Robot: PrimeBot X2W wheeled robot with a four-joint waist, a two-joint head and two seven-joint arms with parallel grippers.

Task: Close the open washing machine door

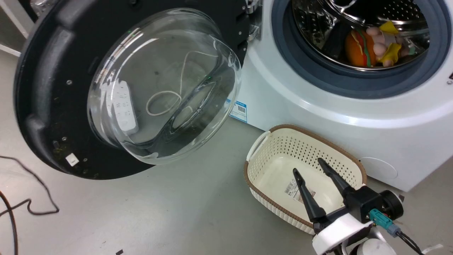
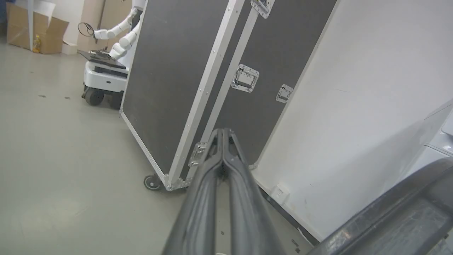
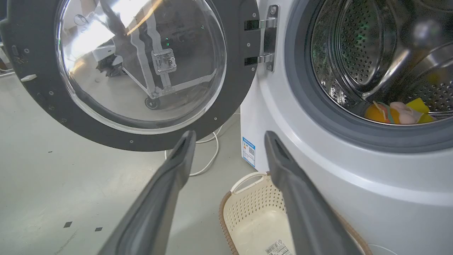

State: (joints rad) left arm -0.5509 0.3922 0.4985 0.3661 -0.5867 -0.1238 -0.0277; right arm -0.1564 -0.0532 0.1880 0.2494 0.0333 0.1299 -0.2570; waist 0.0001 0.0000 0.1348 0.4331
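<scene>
The washing machine door [image 1: 53, 92] stands swung wide open to the left, its black rim and bulging glass bowl [image 1: 162, 88] facing me; it also appears as the door [image 3: 233, 88] on its hinge [image 3: 265, 39]. The white washing machine [image 1: 336, 113] has its steel drum [image 1: 354, 32] exposed, with colourful soft items inside. My right gripper [image 1: 308, 166] is open, hovering above the cream basket with nothing between its fingers. My left gripper [image 2: 223, 131] is shut on nothing, pointing past the door's dark edge [image 2: 389, 219] towards a black case.
A cream perforated basket [image 1: 262, 145] sits on the floor in front of the washer. A black flight case on wheels [image 2: 198, 71] stands against a white wall [image 2: 354, 106]. Another white robot [image 2: 106, 67] is behind it. Dark cables [image 1: 32, 198] trail on the floor at left.
</scene>
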